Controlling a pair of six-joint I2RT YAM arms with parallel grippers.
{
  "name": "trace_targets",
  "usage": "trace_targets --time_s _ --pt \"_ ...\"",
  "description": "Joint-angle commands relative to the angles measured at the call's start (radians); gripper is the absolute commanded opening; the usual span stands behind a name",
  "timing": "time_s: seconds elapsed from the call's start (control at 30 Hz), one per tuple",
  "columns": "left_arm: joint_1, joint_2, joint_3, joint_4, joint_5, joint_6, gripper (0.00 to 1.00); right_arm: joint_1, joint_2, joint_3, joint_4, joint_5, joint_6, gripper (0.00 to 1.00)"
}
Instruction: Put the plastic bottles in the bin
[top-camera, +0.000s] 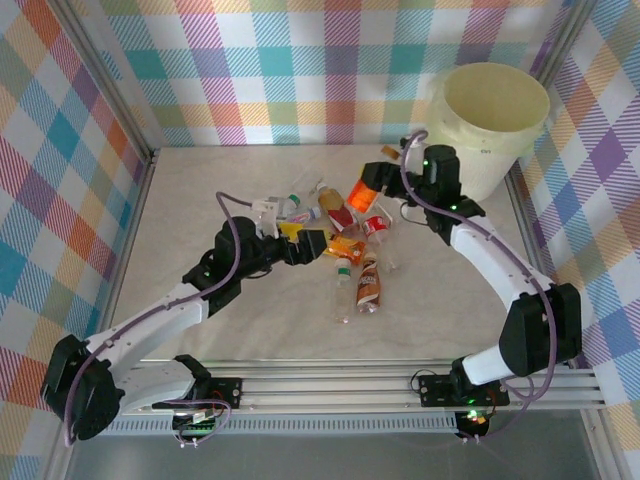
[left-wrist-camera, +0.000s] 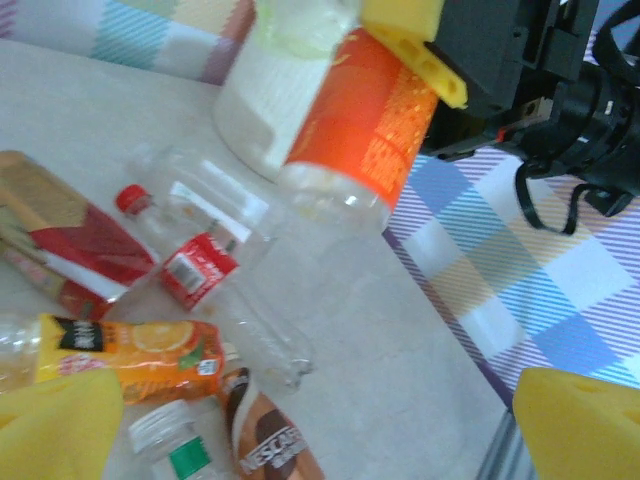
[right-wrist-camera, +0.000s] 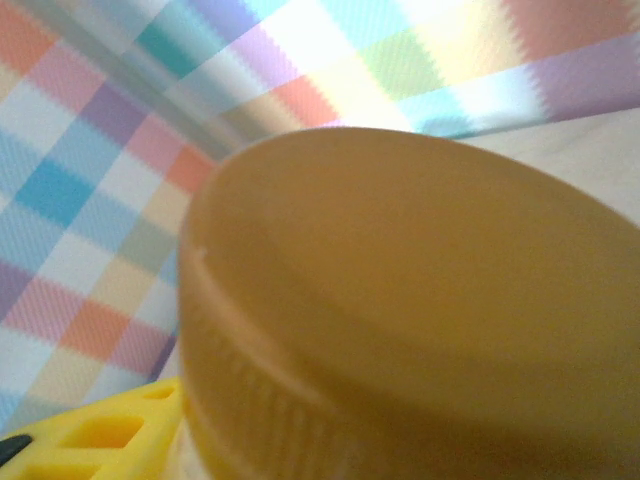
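My right gripper (top-camera: 373, 180) is shut on an orange-labelled plastic bottle (top-camera: 362, 192), held above the table left of the bin (top-camera: 490, 115), a large cream bucket. In the right wrist view the bottle's yellowish cap (right-wrist-camera: 400, 320) looms over one yellow finger (right-wrist-camera: 100, 440). The left wrist view shows this bottle (left-wrist-camera: 365, 125) aloft in front of the bin wall (left-wrist-camera: 250, 110). My left gripper (top-camera: 304, 240) stands open beside the pile with nothing between its fingers (left-wrist-camera: 55, 420). Beneath it lie a red-labelled clear bottle (left-wrist-camera: 200, 265), an orange juice bottle (left-wrist-camera: 140, 355) and a brown Nescafe bottle (left-wrist-camera: 270, 440).
More bottles lie scattered mid-table: a red one (top-camera: 340, 215), a clear one (top-camera: 342, 295) and a green-capped one (top-camera: 300, 210). Checkered walls close in the table on three sides. The metal rail (top-camera: 400, 385) runs along the near edge.
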Motion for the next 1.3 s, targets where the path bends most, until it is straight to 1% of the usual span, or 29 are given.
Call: trace_targets --time_s 0.0,0.13,0.33,0.4,0.53,0.67,0.83,0.9,0.97,1.1,1.17,1.27 --pt "0.005 -0.057 -0.059 -0.005 -0.098 0.022 1.00 -0.076 -0.017 0.055 0.007 0.103 0.001 0.34" --pt "0.005 -0.103 -0.103 0.001 -0.166 0.018 1.00 -0.151 0.032 0.138 0.038 0.136 -0.003 0.34" --pt "0.007 -0.152 -0.128 -0.032 -0.171 0.042 1.00 -0.251 0.133 0.302 0.066 0.170 -0.007 0.34" --pt "0.005 -0.168 -0.138 -0.046 -0.197 0.030 1.00 -0.290 0.176 0.372 0.068 0.177 0.001 0.34" --pt "0.006 -0.175 -0.161 -0.044 -0.208 -0.005 1.00 -0.354 0.266 0.510 0.068 0.168 0.032 0.34" --pt "0.005 -0.169 -0.172 -0.047 -0.211 -0.030 1.00 -0.409 0.317 0.579 0.105 0.197 0.047 0.34" --pt "0.005 -0.163 -0.174 -0.048 -0.218 -0.040 1.00 -0.470 0.363 0.599 0.154 0.293 0.115 0.38" --pt "0.006 -0.160 -0.175 -0.046 -0.231 -0.038 1.00 -0.482 0.389 0.623 0.154 0.295 0.114 0.38" --pt "0.006 -0.155 -0.174 -0.046 -0.243 -0.041 1.00 -0.484 0.408 0.649 0.128 0.335 0.099 0.38" --pt "0.005 -0.143 -0.170 -0.051 -0.277 -0.063 1.00 -0.484 0.443 0.690 0.046 0.487 0.118 0.42" --pt "0.006 -0.139 -0.166 -0.053 -0.273 -0.073 1.00 -0.484 0.452 0.691 0.032 0.565 0.125 0.44" --pt "0.006 -0.136 -0.167 -0.062 -0.268 -0.092 1.00 -0.483 0.470 0.688 0.051 0.589 0.118 0.46"
